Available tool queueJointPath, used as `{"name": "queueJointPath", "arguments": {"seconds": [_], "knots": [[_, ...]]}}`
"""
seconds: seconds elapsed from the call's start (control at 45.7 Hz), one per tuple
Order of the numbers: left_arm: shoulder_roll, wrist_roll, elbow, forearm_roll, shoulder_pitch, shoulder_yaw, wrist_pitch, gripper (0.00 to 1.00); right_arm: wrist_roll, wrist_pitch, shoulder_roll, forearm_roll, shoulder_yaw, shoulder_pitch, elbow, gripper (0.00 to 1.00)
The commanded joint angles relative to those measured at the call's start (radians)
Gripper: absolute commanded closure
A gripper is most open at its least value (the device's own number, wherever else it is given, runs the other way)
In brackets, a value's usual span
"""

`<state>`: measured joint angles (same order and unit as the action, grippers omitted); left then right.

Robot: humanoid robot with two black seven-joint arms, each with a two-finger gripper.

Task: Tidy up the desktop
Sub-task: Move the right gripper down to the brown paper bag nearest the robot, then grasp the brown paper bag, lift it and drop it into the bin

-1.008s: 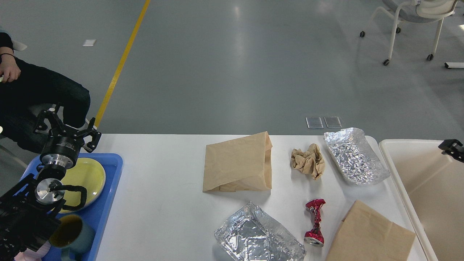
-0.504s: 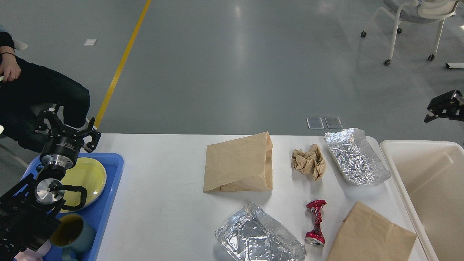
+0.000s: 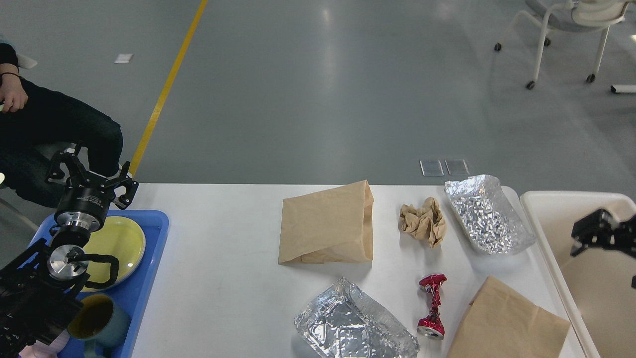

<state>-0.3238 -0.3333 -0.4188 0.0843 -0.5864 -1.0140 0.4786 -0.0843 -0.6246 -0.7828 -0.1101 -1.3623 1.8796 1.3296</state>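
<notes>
The white desktop (image 3: 223,258) holds a flat brown paper bag (image 3: 325,223), a crumpled brown paper ball (image 3: 422,221), a foil tray (image 3: 487,214) at the back right, a second foil tray (image 3: 355,325) at the front, a crushed red can (image 3: 432,306) and another brown bag (image 3: 507,323) at the front right. My left gripper (image 3: 92,174) is open and empty above the far end of the blue tray (image 3: 149,268). My right gripper (image 3: 598,231) hangs over the cream bin (image 3: 551,233); it is dark, and I cannot tell its fingers apart.
The blue tray holds a yellow plate (image 3: 117,243) and a teal mug (image 3: 97,318). A seated person (image 3: 44,124) is at the far left beyond the table. A wheeled chair (image 3: 566,30) stands on the grey floor at the back right.
My right gripper rose above the bin's far side, then came nearer and to the left over the bin. The left arm and the things on the desktop have not moved.
</notes>
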Motion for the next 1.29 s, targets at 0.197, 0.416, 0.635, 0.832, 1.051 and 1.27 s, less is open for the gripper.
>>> {"name": "queueJointPath", "arguments": {"seconds": [0.197,0.416,0.635,0.832,1.051,1.27], "knots": [[0.000,0.000,0.000,0.000,0.000,0.000,0.000,0.03,0.000,0.009,-0.052,0.000,0.213,-0.295,-0.001,0.00],[0.000,0.000,0.000,0.000,0.000,0.000,0.000,0.03,0.000,0.106,-0.035,0.000,0.311,-0.470,-0.044,0.00],[0.000,-0.001,0.000,0.000,0.000,0.000,0.000,0.03,0.000,0.193,0.017,0.001,0.341,-0.568,-0.086,0.00],[0.000,0.000,0.000,0.000,-0.001,0.000,0.000,0.03,0.000,0.279,0.025,0.010,0.396,-0.636,-0.092,0.04],[0.000,0.000,0.000,0.000,0.000,0.000,0.000,0.03,0.000,0.364,0.025,0.010,0.396,-0.665,-0.073,0.42],[0.000,0.000,0.000,0.000,0.000,0.000,0.000,0.03,-0.002,0.352,0.013,0.010,0.384,-0.662,-0.063,1.00]]}}
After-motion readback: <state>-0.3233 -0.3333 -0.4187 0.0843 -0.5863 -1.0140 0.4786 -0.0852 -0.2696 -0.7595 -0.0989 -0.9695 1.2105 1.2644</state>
